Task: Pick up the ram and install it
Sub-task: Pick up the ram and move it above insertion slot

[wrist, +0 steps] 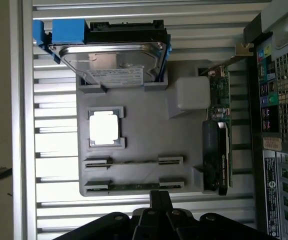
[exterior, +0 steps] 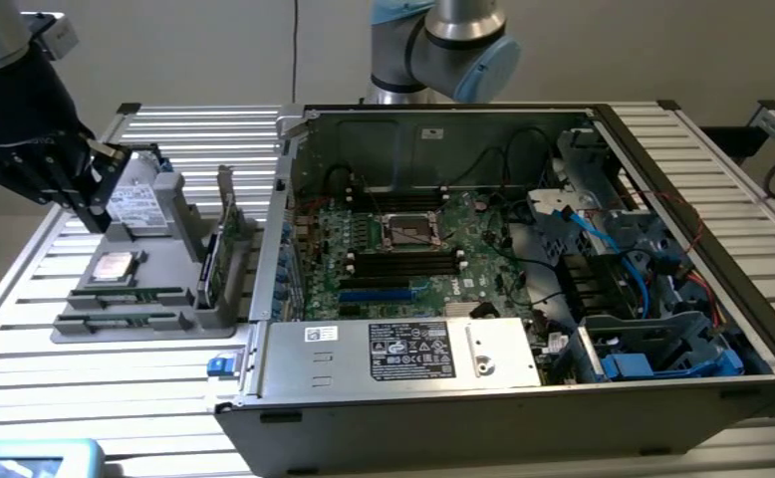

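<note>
claw point(exterior: 89, 214) hangs upper left in the exterior view, over the tray point(wrist: 149, 125); its opening i cannot tell. best aligned lengthwise with the ram point(wrist: 134, 186), descending squarely.

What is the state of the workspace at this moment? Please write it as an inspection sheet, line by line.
Surface: slatted metal table, carrying a grey parts tray and an open computer case.
Job's things: two ram sticks lie in the tray's slots, not picked up.
Clutter: hard drive, CPU chip and expansion card, all in the tray.
Grippers: the gripper hovers above the tray, apart from the ram sticks.
Cables: blue and black cables inside the case.
Surroundings: arm joint behind the case; plain wall.
</note>
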Action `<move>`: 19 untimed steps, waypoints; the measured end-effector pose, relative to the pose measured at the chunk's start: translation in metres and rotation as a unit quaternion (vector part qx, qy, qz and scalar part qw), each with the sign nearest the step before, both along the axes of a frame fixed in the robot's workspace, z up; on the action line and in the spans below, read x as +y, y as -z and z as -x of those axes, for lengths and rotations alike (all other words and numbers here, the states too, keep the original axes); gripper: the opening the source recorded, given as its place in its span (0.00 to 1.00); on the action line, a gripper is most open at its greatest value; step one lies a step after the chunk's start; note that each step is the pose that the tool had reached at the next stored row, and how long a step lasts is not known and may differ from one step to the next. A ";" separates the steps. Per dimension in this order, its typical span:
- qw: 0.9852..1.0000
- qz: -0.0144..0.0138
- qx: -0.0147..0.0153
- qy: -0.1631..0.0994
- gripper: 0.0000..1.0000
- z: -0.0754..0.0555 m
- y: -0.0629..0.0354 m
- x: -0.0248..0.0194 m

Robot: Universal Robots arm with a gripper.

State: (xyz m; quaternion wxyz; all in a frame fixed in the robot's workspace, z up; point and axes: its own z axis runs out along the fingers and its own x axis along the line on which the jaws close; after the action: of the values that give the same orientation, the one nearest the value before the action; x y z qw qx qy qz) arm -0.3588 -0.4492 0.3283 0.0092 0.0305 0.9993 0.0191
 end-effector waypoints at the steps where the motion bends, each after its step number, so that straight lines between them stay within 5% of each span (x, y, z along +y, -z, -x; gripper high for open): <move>1: 1.000 0.000 -0.001 -0.001 0.11 0.000 0.0000 0.0001; 5: 0.999 0.000 -0.001 -0.036 0.11 0.000 0.0000 0.0000; 10: 0.997 0.000 -0.001 -0.082 0.11 0.000 0.0001 0.0000; 14: 0.993 0.000 -0.001 -0.118 0.11 0.000 0.0005 0.0000; 19: 0.987 0.000 -0.001 -0.164 0.11 0.000 0.0012 0.0000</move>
State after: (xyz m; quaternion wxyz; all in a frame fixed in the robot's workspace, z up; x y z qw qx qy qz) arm -0.3589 -0.4492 0.3271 0.0066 -0.1333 0.9908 0.0203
